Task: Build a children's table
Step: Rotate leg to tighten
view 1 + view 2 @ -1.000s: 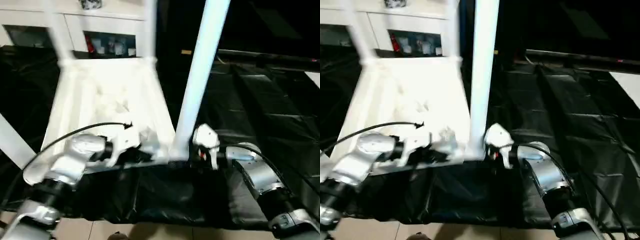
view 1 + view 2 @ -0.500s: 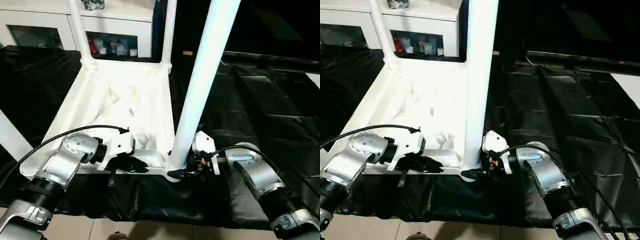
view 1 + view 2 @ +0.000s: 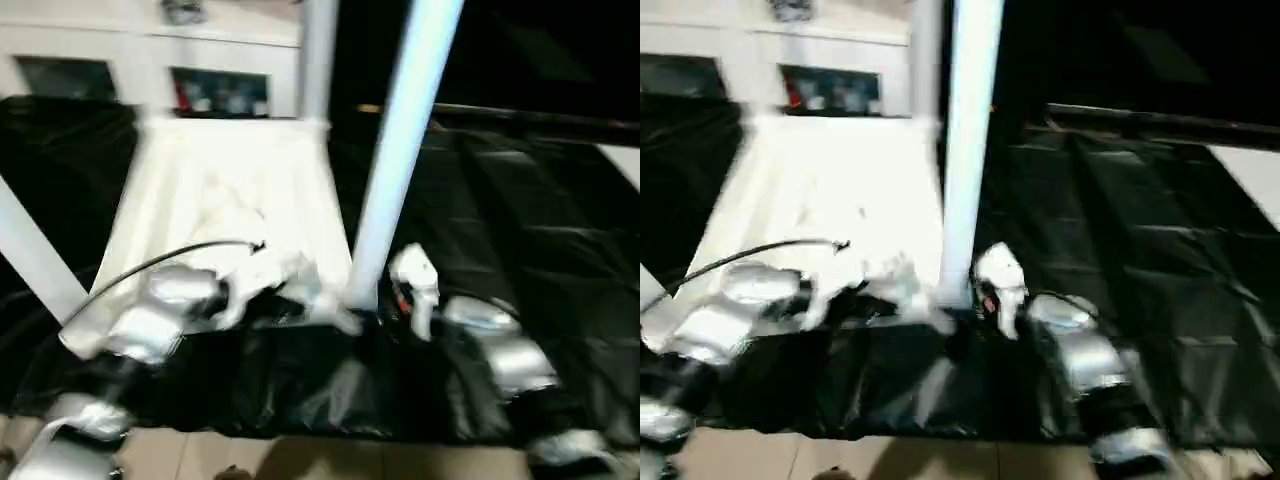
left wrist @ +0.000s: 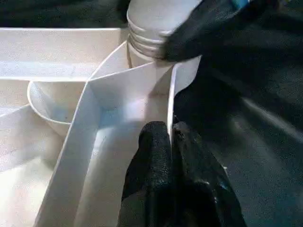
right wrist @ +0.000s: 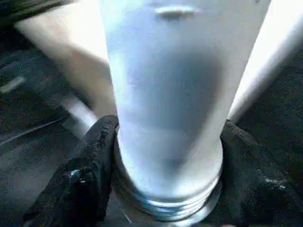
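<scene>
The children's table lies upside down on the black drape, its white ribbed underside [image 3: 230,190] facing up. White legs stand in its corner sockets. The near right leg [image 3: 395,170] rises tall from the front corner, its ringed base [image 4: 151,28] seated in the socket. My left gripper [image 4: 170,137] is shut on the thin rim wall of the top, just beside that corner. My right gripper [image 5: 168,142] is closed around the bottom of that leg, with a black finger [image 5: 94,156] pressed on each side.
Another leg [image 3: 318,60] stands at the far right corner and one [image 3: 30,250] slants at the left. A white cabinet [image 3: 120,60] stands behind the table. The black drape [image 3: 520,200] spreads to the right. Pale floor [image 3: 300,460] shows at the front edge.
The whole picture has shifted and blurred with the head's motion. Both grippers stay at the near right corner, the left on the rim and the right at the leg's base.
</scene>
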Tool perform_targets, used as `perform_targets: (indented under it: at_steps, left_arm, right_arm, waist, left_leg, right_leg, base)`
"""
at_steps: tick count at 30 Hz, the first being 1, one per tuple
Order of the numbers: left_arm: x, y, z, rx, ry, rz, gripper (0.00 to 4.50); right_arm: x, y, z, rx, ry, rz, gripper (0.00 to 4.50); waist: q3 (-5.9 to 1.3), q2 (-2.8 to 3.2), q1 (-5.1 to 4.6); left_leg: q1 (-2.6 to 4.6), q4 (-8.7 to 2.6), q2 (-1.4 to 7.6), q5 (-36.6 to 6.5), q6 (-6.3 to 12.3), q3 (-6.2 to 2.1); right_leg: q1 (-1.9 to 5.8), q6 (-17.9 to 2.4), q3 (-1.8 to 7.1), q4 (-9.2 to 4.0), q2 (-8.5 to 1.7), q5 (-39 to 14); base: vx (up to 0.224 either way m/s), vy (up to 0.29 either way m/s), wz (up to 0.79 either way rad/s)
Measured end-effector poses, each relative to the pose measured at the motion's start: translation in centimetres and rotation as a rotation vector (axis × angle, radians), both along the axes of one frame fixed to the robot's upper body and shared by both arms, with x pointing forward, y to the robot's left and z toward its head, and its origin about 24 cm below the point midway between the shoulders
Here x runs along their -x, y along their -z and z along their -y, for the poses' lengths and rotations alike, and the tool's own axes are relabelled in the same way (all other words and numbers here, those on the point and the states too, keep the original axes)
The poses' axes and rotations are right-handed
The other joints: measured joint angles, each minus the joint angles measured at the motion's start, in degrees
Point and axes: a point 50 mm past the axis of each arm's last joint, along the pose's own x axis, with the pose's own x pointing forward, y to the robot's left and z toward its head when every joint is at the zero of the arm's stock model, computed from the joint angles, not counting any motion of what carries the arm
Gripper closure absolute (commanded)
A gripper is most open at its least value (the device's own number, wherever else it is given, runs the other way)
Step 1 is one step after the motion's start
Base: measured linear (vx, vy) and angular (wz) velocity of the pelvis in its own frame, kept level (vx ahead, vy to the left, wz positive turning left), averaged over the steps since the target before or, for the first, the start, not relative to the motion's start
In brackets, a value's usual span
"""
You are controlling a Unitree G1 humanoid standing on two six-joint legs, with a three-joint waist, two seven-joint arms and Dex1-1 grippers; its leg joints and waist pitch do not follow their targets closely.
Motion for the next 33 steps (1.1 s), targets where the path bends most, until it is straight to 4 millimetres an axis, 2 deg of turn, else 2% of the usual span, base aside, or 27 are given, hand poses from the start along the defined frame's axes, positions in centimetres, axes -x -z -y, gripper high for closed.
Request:
perform_targets:
  at_steps: [2, 5, 7, 9, 13, 15, 22, 29, 33]
  left_arm:
    - [-0.3, 0.3, 1.1, 0.005, -0.065, 0.016, 4.5]
    - [-0.5, 0.4, 2.1, -0.001, -0.12, 0.045, 4.5]
    - [-0.4, 0.4, 2.4, -0.004, -0.129, 0.059, 4.5]
    - [-0.3, 0.3, 2.4, -0.009, -0.127, 0.068, 4.5]
    - [-0.2, 0.2, 2.5, -0.018, -0.108, 0.077, 4.5]
    - [0.0, 0.0, 2.2, -0.025, -0.073, 0.078, 4.5]
    - [1.0, -0.3, 0.2, -0.014, 0.056, 0.061, 4.5]
    - [2.0, -0.5, -1.9, -0.002, 0.18, -0.026, 4.5]
    - [2.5, -0.7, -2.6, -0.01, 0.253, -0.065, 4.5]
  right_arm:
    - [-0.7, 0.1, -0.8, 0.0, 0.151, -0.001, 1.78]
    - [-1.3, 0.2, -1.9, -0.004, 0.298, -0.006, 1.78]
    - [-1.4, 0.1, -2.1, -0.004, 0.325, 0.004, 1.78]
    - [-1.4, 0.1, -2.0, -0.011, 0.322, 0.012, 1.22]
    - [-1.2, 0.0, -1.8, -0.045, 0.297, -0.001, 0.98]
    - [-0.8, -0.1, -1.0, -0.036, 0.22, 0.007, 0.81]
    - [0.6, -0.8, 1.1, 0.056, -0.089, 0.036, 0.81]
    - [1.7, -1.3, 2.0, 0.127, -0.375, 0.023, 0.81]
    - [2.3, -1.7, 2.1, 0.148, -0.516, 0.013, 0.81]
  waist:
    - [-0.02, 0.0, -0.78]
    - [-0.06, 0.05, -1.06]
    - [-0.09, 0.07, -0.98]
    - [-0.09, 0.08, -1.0]
    - [-0.09, 0.07, -1.0]
    - [-0.08, 0.07, -0.92]
    - [-0.04, 0.12, -0.71]
    - [0.0, 0.14, 0.15]
    - [0.0, 0.09, 0.99]
  left_leg:
    - [0.03, -0.09, -0.09, 0.0, -0.01, -0.12]
    - [0.05, -0.16, -0.13, 0.0, -0.01, -0.13]
    - [0.03, -0.17, -0.12, 0.0, -0.01, -0.14]
    - [0.01, -0.17, -0.12, 0.0, -0.01, -0.13]
    - [-0.02, -0.17, -0.12, 0.0, -0.01, -0.13]
    - [-0.07, -0.19, -0.12, 0.0, -0.01, -0.13]
    - [-0.12, -0.35, -0.12, 0.0, 0.01, -0.07]
    - [-0.06, -0.16, -0.05, 0.0, 0.02, 0.01]
    - [-0.05, -0.13, 0.08, 0.0, 0.02, 0.04]
  right_leg:
    - [0.0, 0.0, -0.07, -0.11, 0.0, 0.0]
    - [0.0, 0.0, -0.05, -0.1, 0.01, 0.0]
    - [0.01, 0.0, -0.03, -0.1, 0.01, 0.0]
    - [0.01, 0.0, 0.0, -0.11, 0.01, 0.0]
    - [0.01, -0.1, 0.0, -0.11, 0.02, 0.1]
    - [0.0, -0.2, -0.01, -0.13, 0.02, 0.2]
    - [-0.04, -0.1, -0.05, -0.2, 0.08, -0.1]
    - [-0.04, -0.1, -0.03, -0.18, 0.03, -0.1]
    - [-0.03, -0.1, -0.03, -0.14, 0.03, -0.1]
  base:
    - [0.0, 0.0, 0.0]
    - [0.0, 0.0, 0.0]
    - [0.0, 0.0, 0.0]
    - [0.0, 0.0, 0.0]
    - [0.0, 0.0, 0.0]
    - [0.0, 0.0, 0.0]
    - [0.0, 0.0, 0.0]
    - [0.0, 0.0, 0.0]
    - [0.0, 0.0, 0.0]
